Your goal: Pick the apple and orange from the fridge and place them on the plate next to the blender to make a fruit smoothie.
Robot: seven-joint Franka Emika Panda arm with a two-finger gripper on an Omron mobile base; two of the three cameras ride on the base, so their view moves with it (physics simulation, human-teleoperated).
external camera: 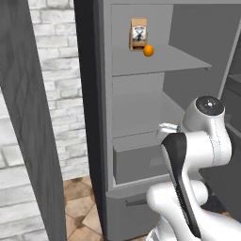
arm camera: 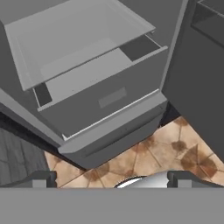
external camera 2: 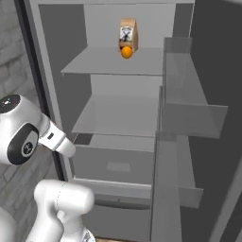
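Two dark fingertips (arm camera: 43, 178) rise far apart at the bottom of the hand view, so the gripper (arm camera: 111, 180) is spread wide with nothing between its jaws. It points down at the fridge's lower drawer (arm camera: 109, 98) and the tiled floor (arm camera: 175, 153) in front of it. The orange (external camera: 148, 51) sits on the upper shelf (external camera: 160, 61) of the fridge (external camera: 106, 117), touching or just in front of a brown carton (external camera: 138, 33). It lies well above and beyond where the hand now looks, so the hand probably has to lift and tilt upward. The apple cannot be made out.
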